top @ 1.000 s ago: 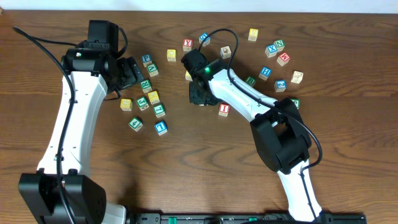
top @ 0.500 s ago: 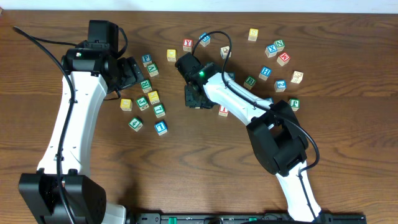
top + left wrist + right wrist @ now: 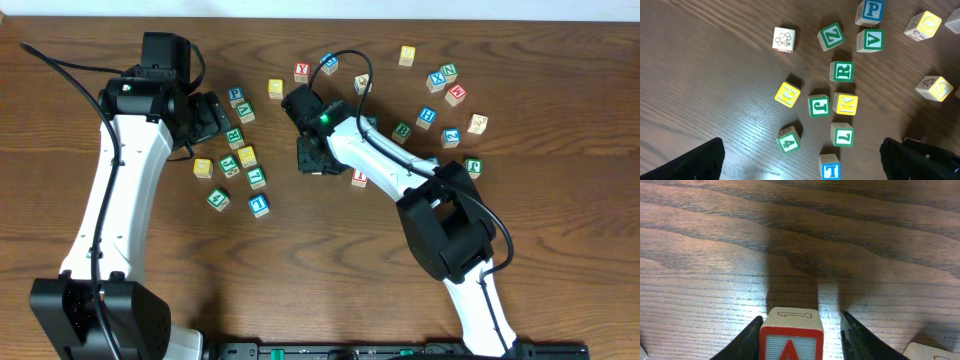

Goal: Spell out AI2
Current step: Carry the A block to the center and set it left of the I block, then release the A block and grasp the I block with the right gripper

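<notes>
1. Right gripper (image 3: 801,324): the jaws stand apart around the A cube (image 3: 791,341). There is a clear gap on the right finger's side, and the left finger is at or against the cube edge, so it is not clamped.
2. The A cube has a red frame and a red letter. It sits flat on the table (image 3: 560,250) between the right fingers, roughly table centre. In the overhead view it is hidden under the right gripper (image 3: 312,158).
3. I cube (image 3: 360,178): red letter, just right of the right gripper, under that arm's forearm, apart from the A cube.
4. 2 cube (image 3: 451,137): blue frame, in the loose cluster on the right and well apart from the other two. The glyph is small, so the reading is uncertain.
5. Left gripper (image 3: 801,145): the jaws are wide apart with nothing held, hanging over the left cluster of blocks.
6. Under it are green Z (image 3: 831,36), R (image 3: 842,71), J (image 3: 818,105), yellow K (image 3: 845,104) and the blue T cube (image 3: 830,167).
7. A pale block corner (image 3: 930,352) shows at the bottom right of the right wrist view; its face is unreadable.
</notes>
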